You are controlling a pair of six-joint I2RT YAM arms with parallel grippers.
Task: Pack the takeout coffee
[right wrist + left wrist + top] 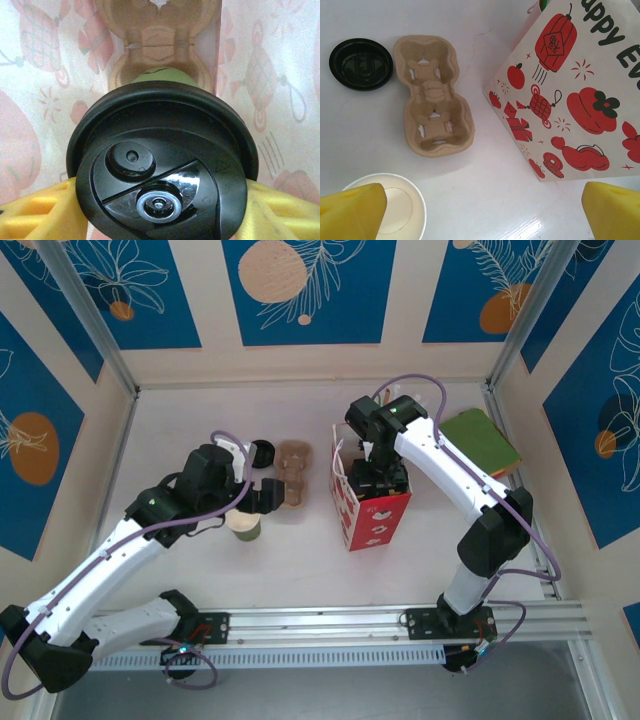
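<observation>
Packing step in hand: the right end effector [162,212] grips the takeout coffee [161,150] by its sides, with yellow fingers [42,210] pressed in just under the black lid, and holds it inside the red-and-white bag [372,508]. Beneath the cup we see a brown cardboard carrier [159,35], apparently on the bag's floor. A sliver of green cup wall shows past the lid rim. We judge the cup is low in the bag but not yet seated; we cannot tell whether its base touches the carrier. The next move calls for a straight descent into one carrier pocket with the cup upright, then a release and a lift that doesn't drag the bag's walls. The left end effector [480,212] is spread wide and empty, hanging over the lidless cup [395,210]. That cup stands near a second carrier [432,95] and a loose black lid [361,64], both left of the bag. The worktop [300,575] is white, smooth and slightly glossy, with a metal rail [400,620] at the near edge. Around it are cream walls [205,300] with blue panels [350,300] printed with leaves and orange discs. A green board [482,440] lies at the far right.
</observation>
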